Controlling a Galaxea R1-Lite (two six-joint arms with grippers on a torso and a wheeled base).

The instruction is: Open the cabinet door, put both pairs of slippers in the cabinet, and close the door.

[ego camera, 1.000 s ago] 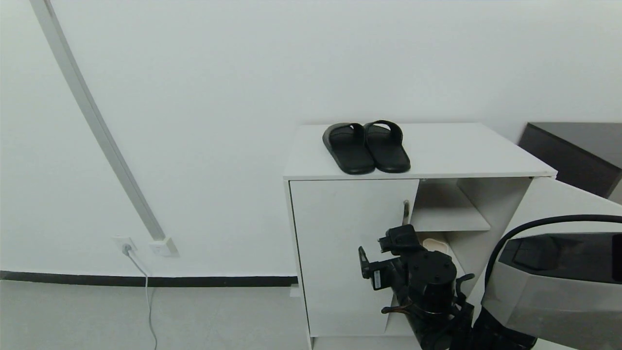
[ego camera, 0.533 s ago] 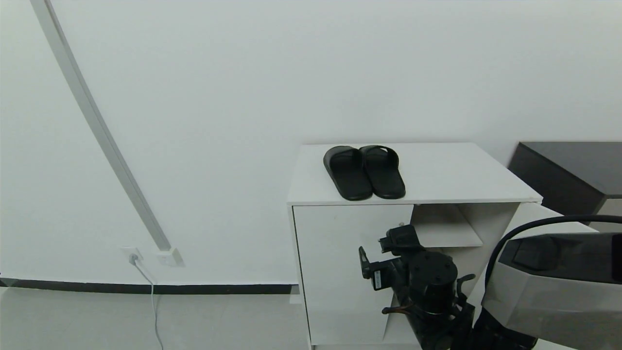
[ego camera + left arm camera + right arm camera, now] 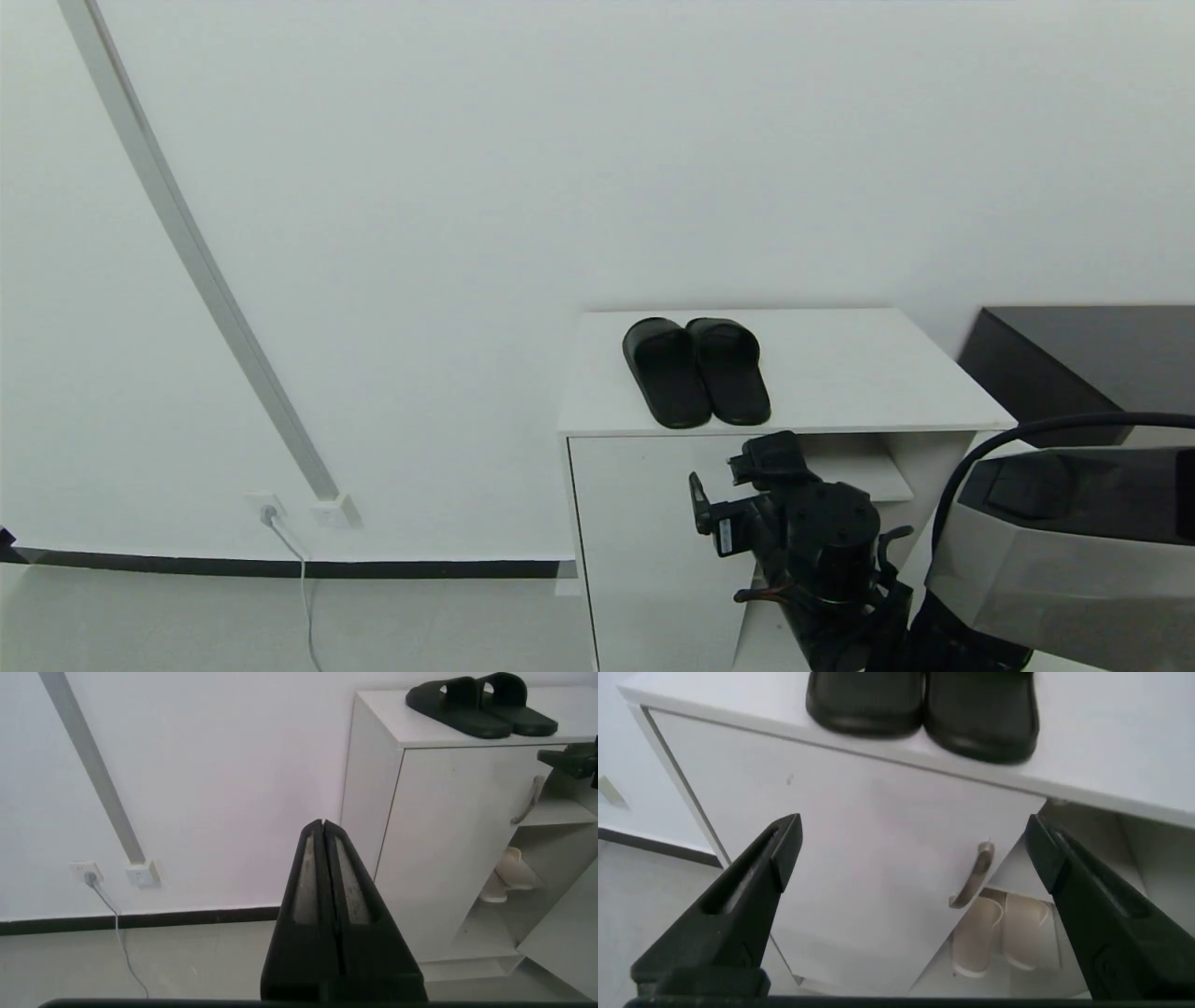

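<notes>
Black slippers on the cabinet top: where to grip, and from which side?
Probably the heel ends, from the front. The black slippers lie flat, side by side and touching, heels at the front edge of the cabinet top, straps toward the wall. The open right gripper faces them; it would likely grip only one heel at a time.

A pair of slippers (image 3: 695,371) lies side by side, touching, on the cabinet (image 3: 868,373) top, left of its middle, at the front edge. Below, the left door (image 3: 644,532) is closed, with its handle (image 3: 971,875) at its right edge. Right of the door the inside stands open, with a shelf (image 3: 887,471) and a second pair of slippers (image 3: 999,933) under it. A wall socket (image 3: 269,509) sits low on the wall (image 3: 467,187), left of the cabinet
</notes>
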